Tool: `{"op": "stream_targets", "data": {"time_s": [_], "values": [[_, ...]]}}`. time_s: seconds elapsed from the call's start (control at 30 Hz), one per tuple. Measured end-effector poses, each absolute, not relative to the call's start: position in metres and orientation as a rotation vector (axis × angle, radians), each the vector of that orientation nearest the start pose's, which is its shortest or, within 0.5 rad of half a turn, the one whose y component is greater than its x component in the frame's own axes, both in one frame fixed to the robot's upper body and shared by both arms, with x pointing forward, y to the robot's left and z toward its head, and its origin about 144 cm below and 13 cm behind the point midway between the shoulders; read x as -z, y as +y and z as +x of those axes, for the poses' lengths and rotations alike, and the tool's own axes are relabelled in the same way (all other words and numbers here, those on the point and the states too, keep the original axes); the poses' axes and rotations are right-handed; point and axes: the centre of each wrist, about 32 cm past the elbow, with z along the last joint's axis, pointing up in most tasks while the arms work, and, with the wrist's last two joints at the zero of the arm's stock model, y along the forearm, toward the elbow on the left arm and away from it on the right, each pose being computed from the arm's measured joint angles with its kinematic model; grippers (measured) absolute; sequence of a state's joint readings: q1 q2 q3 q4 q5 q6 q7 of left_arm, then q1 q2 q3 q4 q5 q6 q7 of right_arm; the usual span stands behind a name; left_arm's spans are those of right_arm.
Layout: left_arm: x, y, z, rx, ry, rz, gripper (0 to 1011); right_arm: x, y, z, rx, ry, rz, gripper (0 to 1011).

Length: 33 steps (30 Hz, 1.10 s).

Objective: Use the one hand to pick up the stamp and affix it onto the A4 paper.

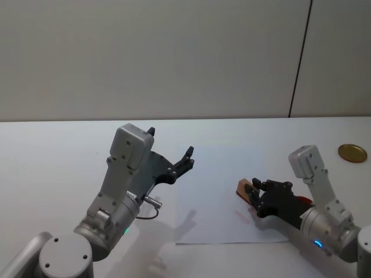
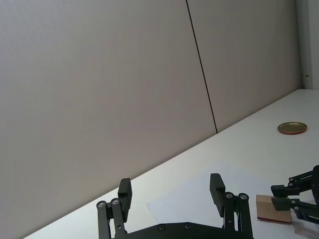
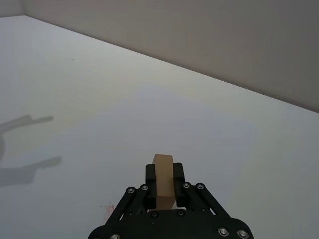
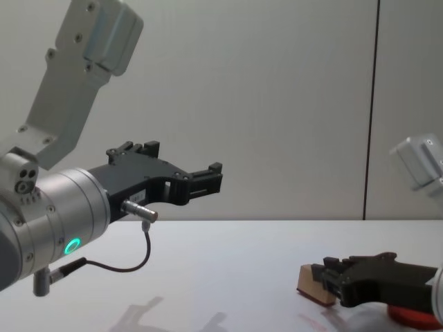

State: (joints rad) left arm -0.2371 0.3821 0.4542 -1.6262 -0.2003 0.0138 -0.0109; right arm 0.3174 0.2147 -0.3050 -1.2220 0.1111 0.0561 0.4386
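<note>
The left gripper (image 1: 171, 142) hangs raised above the table's (image 1: 58, 156) left side, jaws spread wide and holding nothing. Low over the right part of the paper (image 1: 211, 223), the right gripper (image 1: 254, 192) is clamped on the stamp (image 1: 242, 186).

Head above, chest low, stamp (image 1: 242, 187) apparently shared

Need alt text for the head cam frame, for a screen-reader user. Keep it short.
The right gripper, low at the right, is shut on the wooden stamp over the right part of the A4 paper, beside a faint red print mark. The left gripper hangs open, raised at the left; a round gold disc lies on the white table at far right.
</note>
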Motion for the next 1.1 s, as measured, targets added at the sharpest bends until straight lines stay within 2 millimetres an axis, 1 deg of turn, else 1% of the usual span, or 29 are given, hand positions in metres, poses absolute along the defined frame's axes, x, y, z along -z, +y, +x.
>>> {"op": "stream_targets", "data": {"time_s": [0.27, 0.53, 0.73, 0.87, 1.1], "values": [[-1.204, 0.198, 0.492, -1.124, -0.268, 0.061, 993, -1.136, -0.225, 0.538, 0.915, 0.021, -0.25, 194], [-1.204, 0.198, 0.492, -1.124, -0.268, 0.061, 993, -1.142, -0.227, 0.538, 0.919, 0.017, -0.232, 194], [-1.204, 0.198, 0.492, -1.124, -0.268, 0.061, 993, -1.156, -0.23, 0.538, 0.941, -0.017, -0.185, 194], [-1.204, 0.198, 0.492, -1.124, -0.268, 0.061, 993, -1.166, -0.236, 0.538, 0.962, -0.041, -0.154, 194], [-1.204, 0.198, 0.492, -1.124, -0.268, 0.061, 993, -1.176, -0.248, 0.534, 0.99, -0.061, -0.134, 194]]}}
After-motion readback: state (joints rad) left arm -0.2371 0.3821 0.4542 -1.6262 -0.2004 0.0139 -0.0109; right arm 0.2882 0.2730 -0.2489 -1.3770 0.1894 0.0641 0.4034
